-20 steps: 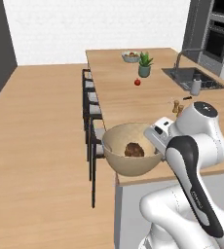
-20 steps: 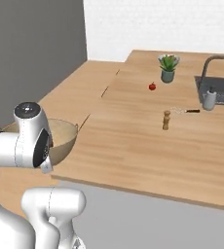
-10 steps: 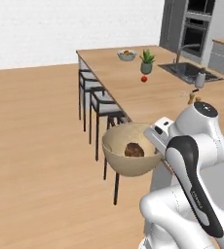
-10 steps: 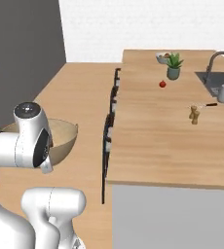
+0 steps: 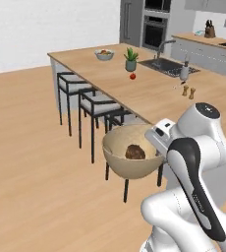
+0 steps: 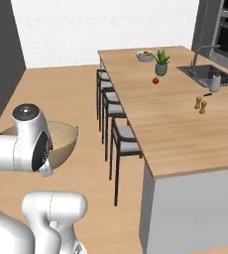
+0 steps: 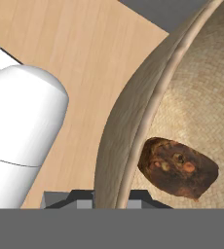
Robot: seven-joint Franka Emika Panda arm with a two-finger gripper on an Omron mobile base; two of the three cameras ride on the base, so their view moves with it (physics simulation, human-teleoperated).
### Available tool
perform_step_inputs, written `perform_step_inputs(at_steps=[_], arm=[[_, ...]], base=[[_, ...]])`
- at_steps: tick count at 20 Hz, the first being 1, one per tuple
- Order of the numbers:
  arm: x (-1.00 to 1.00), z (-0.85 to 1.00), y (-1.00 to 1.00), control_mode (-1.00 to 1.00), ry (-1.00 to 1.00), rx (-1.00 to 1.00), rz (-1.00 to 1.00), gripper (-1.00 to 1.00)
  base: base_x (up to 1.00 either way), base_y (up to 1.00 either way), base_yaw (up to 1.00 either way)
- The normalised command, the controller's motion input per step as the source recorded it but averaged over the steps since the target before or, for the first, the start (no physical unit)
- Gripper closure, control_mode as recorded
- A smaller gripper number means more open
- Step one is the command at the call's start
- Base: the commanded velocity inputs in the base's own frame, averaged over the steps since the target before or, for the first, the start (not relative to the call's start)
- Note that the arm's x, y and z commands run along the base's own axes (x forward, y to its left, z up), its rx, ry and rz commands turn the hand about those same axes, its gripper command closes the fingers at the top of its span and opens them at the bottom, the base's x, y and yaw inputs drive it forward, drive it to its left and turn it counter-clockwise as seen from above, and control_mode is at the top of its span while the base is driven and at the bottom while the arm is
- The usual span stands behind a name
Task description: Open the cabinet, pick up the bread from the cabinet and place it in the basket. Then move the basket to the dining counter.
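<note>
I'm carrying the basket [image 5: 130, 156] w/ bread [image 5: 133, 151] inside, centre frame; my gripper [image 7: 111, 197] is clamped on its rim; I'm keeping it level approaching the dining counter [image 5: 149, 96], upper right.

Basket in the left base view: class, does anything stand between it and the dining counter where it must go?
The basket, bread inside, hangs beside the dining counter near its black stools. The near counter stretch looks bare; nothing visible blocks it.

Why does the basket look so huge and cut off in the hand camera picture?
Hand view: the camera sits right against the basket rim, so it looks giant and cropped; the bread stays sharp. Left base view: farther back, the whole basket fits, evenly lit.
</note>
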Motion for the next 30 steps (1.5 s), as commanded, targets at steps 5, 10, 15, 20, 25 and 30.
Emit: perform_step_inputs(at_steps=[5, 10, 15, 20, 25, 30], arm=[[0.0, 0.0, 0.0, 1.0, 0.0, 0.0, 0.0, 1.0], [0.0, 0.0, 0.0, 1.0, 0.0, 0.0, 0.0, 1.0], [0.0, 0.0, 0.0, 1.0, 0.0, 0.0, 0.0, 1.0], [0.0, 0.0, 0.0, 1.0, 0.0, 0.0, 0.0, 1.0], [0.0, 0.0, 0.0, 1.0, 0.0, 0.0, 0.0, 1.0], [0.0, 0.0, 0.0, 1.0, 0.0, 0.0, 0.0, 1.0]], base=[[1.0, 1.0, -0.53], [1.0, 0.44, -0.55], [0.83, 0.0, -0.33], [0.5, -0.01, -0.17], [0.01, 0.0, 0.0], [0.38, 0.0, -0.04]])
